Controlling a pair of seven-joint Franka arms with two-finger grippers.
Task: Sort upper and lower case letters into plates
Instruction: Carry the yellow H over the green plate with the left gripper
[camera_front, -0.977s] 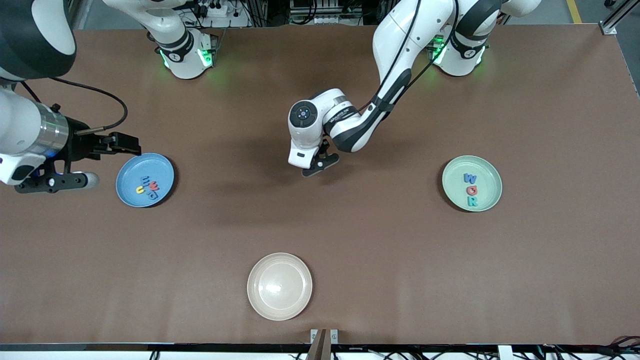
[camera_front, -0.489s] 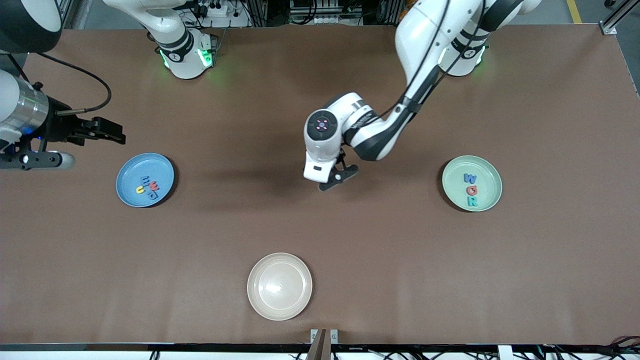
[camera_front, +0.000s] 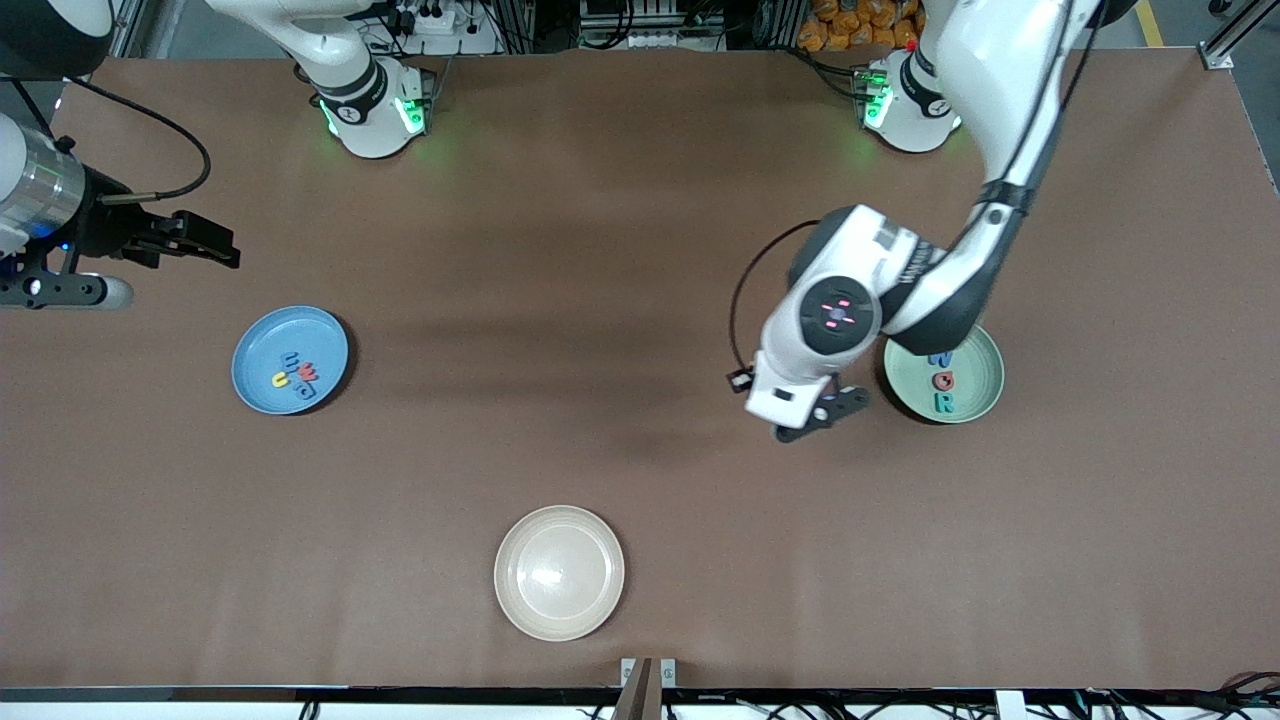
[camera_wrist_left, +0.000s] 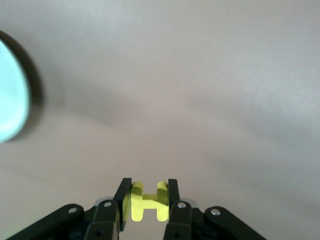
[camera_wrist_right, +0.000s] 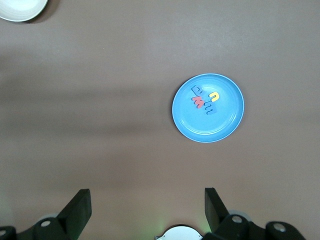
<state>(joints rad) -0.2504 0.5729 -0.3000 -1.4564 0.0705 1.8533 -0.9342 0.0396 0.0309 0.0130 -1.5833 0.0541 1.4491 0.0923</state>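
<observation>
Fingers of the left gripper (camera_wrist_left: 146, 200) pinch a yellow letter (camera_wrist_left: 147, 201); the right gripper (camera_wrist_right: 147, 210) gapes wide, empty.

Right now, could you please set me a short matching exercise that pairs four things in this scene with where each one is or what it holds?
Things:
1. left gripper
2. right gripper
3. sky blue plate
4. cream-beige plate

States:
A. holds four small letters
B. open, carrying nothing
C. nothing in it, nearest the front camera
D. shut on a yellow letter, over the table beside the mint green plate

Pairs: 1-D, 2-B, 3-A, 4-C
</observation>
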